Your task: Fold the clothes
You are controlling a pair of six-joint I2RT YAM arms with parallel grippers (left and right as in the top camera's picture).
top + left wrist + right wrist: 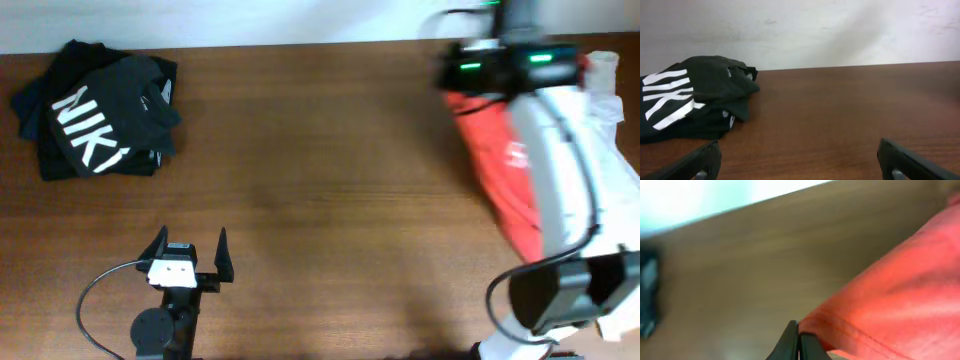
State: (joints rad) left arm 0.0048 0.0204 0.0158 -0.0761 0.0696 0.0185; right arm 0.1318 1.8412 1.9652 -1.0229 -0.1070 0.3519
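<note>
The orange-red T-shirt (497, 168) hangs bunched at the table's right side, partly hidden behind my right arm. In the right wrist view its hemmed edge (880, 305) fills the right half of the frame, lifted off the table. My right gripper (798, 330) is shut on that hem; in the overhead view it sits at the far right back (470, 85). My left gripper (190, 245) is open and empty near the front left; its two fingertips frame bare table in the left wrist view (799, 160).
A stack of black shirts with white letters (95, 120) lies at the back left, also in the left wrist view (685, 102). White fabric (605, 90) lies at the far right edge. Brown wooden table (320, 180) between.
</note>
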